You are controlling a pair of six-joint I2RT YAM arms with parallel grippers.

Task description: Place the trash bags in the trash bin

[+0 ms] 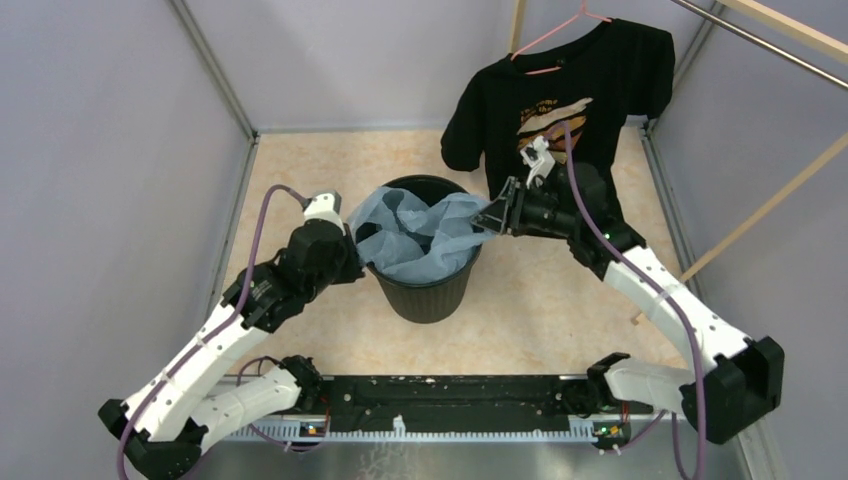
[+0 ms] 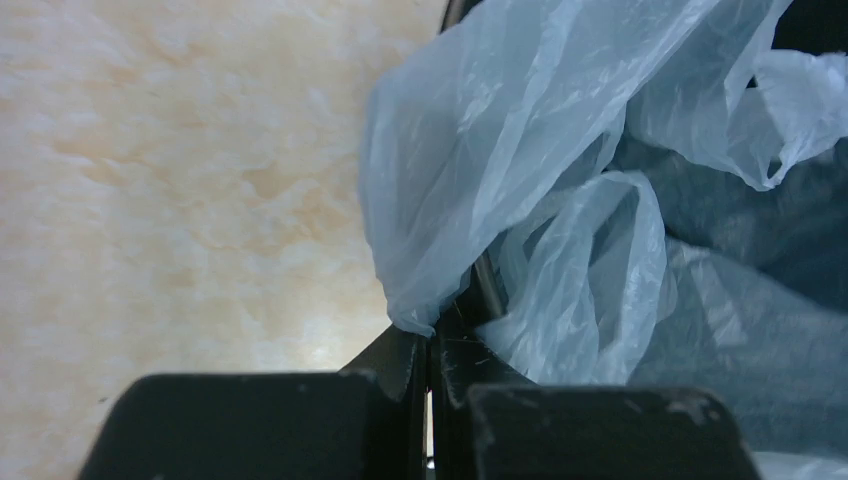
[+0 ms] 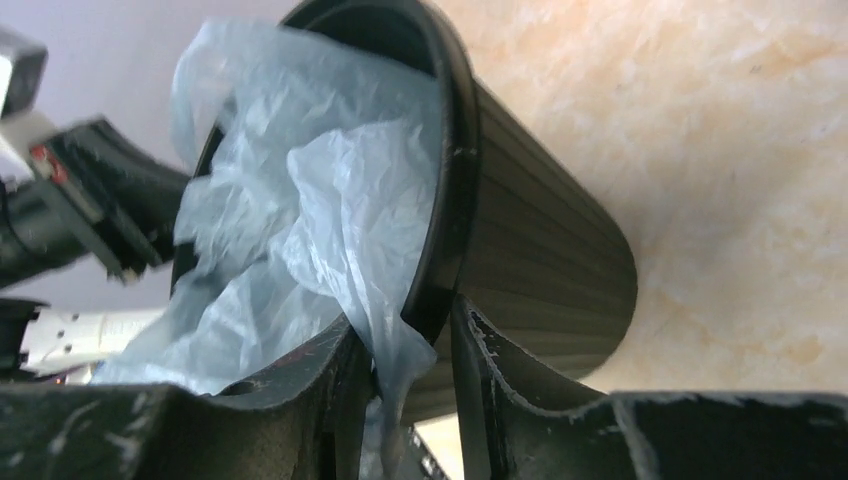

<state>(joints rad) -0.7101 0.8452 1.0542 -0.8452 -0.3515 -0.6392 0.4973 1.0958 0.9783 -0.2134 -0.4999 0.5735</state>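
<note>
Top external: trash bag point(image 1: 415, 235) bunched inside trash bin point(image 1: 430, 290) at mid-table, film lapping over both side rims. Left gripper point(image 1: 350, 245) clamped tight, pinching film at left rim. Right gripper point(image 1: 493, 218) at right rim, jaws partly parted, film hanging loose between. T-shirt point(image 1: 600, 80) close behind right arm.

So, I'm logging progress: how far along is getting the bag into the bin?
Done: most of the trash bag sits inside the bin. In hand: the left gripper pinches its edge at the rim; the right gripper stands open astride the opposite rim, film hanging in the gap. Remaining, probably: release and pull both arms clear.
</note>
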